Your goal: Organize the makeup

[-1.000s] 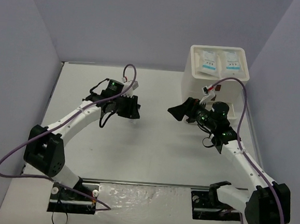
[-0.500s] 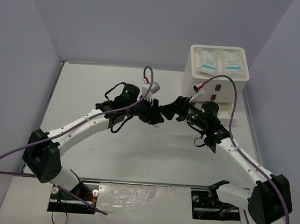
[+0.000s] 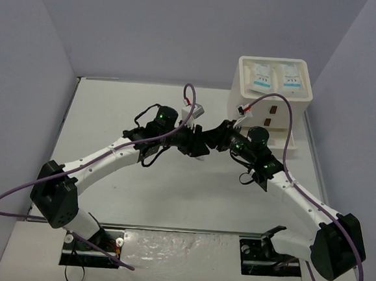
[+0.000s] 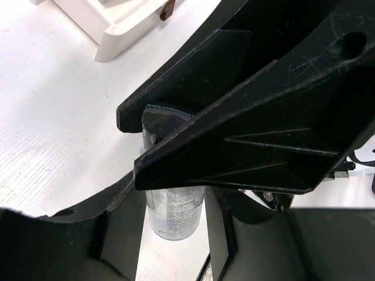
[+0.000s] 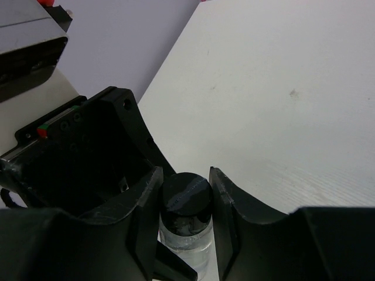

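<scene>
Item 1: small clear cylindrical vial [image 4: 174, 211], smooth glassy body with fine print, matt black round cap. Held aloft just left of tall white 3-drawer box [image 3: 269, 101] with brown handles. Gripped round body by left gripper [image 4: 173, 231], narrowed partway. Since 1 second earlier, met by right gripper [image 5: 184, 196]: swung in from box front, narrowed from wide onto cap. Judged a handover, vial bound boxward. Items 2 and 3: 2 flat white blue-printed sachets [image 3: 259, 78], laid atop box.
</scene>
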Controlling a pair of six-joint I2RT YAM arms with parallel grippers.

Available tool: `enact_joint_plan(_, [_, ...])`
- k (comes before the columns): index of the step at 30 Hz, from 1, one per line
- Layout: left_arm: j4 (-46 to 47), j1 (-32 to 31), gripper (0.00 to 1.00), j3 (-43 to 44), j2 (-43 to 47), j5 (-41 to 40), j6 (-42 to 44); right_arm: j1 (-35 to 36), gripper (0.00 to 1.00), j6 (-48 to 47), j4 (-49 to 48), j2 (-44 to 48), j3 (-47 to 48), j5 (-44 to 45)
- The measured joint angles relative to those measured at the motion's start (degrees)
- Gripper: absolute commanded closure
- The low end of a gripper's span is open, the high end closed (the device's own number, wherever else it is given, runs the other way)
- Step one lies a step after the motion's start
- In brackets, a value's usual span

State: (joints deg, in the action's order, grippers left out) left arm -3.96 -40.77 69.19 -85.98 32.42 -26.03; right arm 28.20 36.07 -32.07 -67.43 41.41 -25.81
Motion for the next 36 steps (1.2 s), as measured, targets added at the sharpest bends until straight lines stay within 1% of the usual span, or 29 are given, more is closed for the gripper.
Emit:
enact_joint_plan(2, [0.26, 0.0, 0.89, 0.0, -0.81, 0.32, 0.01, 0.01, 1.0, -0.38, 1.12, -0.01, -0.01, 0.67])
enact_joint_plan(4, [0.44, 0.0, 0.74, 0.01, -1.57, 0.56, 0.02, 0.02, 1.0, -0.7, 2.4, 0.0, -0.05, 1.56])
enact_joint_plan(5, [0.41, 0.0, 0.64, 0.03, -1.84, 0.54, 0.03, 0.03, 1.0, -0.75, 2.94, 0.02, -0.1, 2.1])
enact_joint_plan(6, [0.28, -0.03, 0.56, 0.11, -2.09, 0.43, 0.06, 0.03, 1.0, -0.62, 3.26, 0.06, -0.23, 2.62])
enact_joint_plan(7, [0.11, -0.04, 0.54, 0.2, -2.32, 0.22, 0.12, 0.03, 1.0, -0.47, 3.56, 0.16, -0.38, 3.24])
enact_joint_plan(8, [-0.22, -0.04, 0.41, 0.33, -2.43, -0.4, 0.26, 0.0, 1.0, -0.31, 3.8, 0.47, -0.66, 4.34])
enact_joint_plan(10, [-1.22, 0.11, 0.24, 0.49, -2.49, -1.92, 0.19, -0.24, 1.0, -0.28, 4.67, 1.71, -1.45, 6.79])
enact_joint_plan(11, [-1.65, 0.23, 0.18, 0.51, -2.49, -2.64, 0.16, -0.42, 1.0, -0.15, 5.14, 2.43, -1.82, 7.76])
enact_joint_plan(12, [-2.32, 0.35, 0.14, 0.55, -2.4, -4.19, 0.13, -1.04, 1.0, 0.32, 5.53, 3.2, -2.25, 8.91])
enact_joint_plan(15, [-6.39, 1.33, 0.05, 0.57, -1.12, -11.1, 0.52, -6.39, 1.0, 2.87, 6.88, 6.33, -4.27, 13.8])
enact_joint_plan(16, [-8.27, 1.97, 0.03, 0.55, -0.28, -14.01, 0.81, -8.89, 1.0, 3.97, 7.24, 7.36, -5.09, 15.7])
enact_joint_plan(19, [-14.41, 4.27, 0.03, 0.52, 3.82, -24.22, 1.83, -15.99, 1.0, 7.78, 8.99, 9.29, -6.83, 21.47])
enact_joint_plan(22, [-20.12, 6.91, 0.03, 0.52, 9.62, -33.29, 2.87, -22.31, 1.0, 12.18, 10.07, 8.73, -7.02, 25.88])
enact_joint_plan(25, [-24.87, 10.66, 0.03, 0.52, 15.98, -39.44, 4.52, -26.79, 1.0, 16.15, 9.58, 5.48, -6.97, 28.07])
enact_joint_plan(28, [-27.86, 14.26, 0.03, 0.37, 20.8, -43.21, 6.25, -29.73, 1.0, 19.76, 9.41, -0.1, -6.42, 29.03])
enact_joint_plan(29, [-28.42, 15.32, 0.03, 0.06, 22.19, -44.25, 6.92, -30.45, 0.98, 21.03, 9.46, -2.11, -6.1, 29.34])
enact_joint_plan(31, [-29.28, 16.57, 0.03, -1.42, 24.7, -45.87, 7.89, -31.43, 0.91, 23.44, 9.47, -6.37, -4.69, 29.87])
enact_joint_plan(32, [-29.58, 16.91, 0.03, -2.38, 25.85, -46.5, 8.28, -31.66, 0.86, 24.49, 9.4, -8.19, -4.04, 30.07])
enact_joint_plan(36, [-30.03, 17.41, 0.03, -7.25, 28.45, -47.34, 9.2, -32.36, 0.56, 28.16, 8.38, -13.43, -1.61, 30.12])
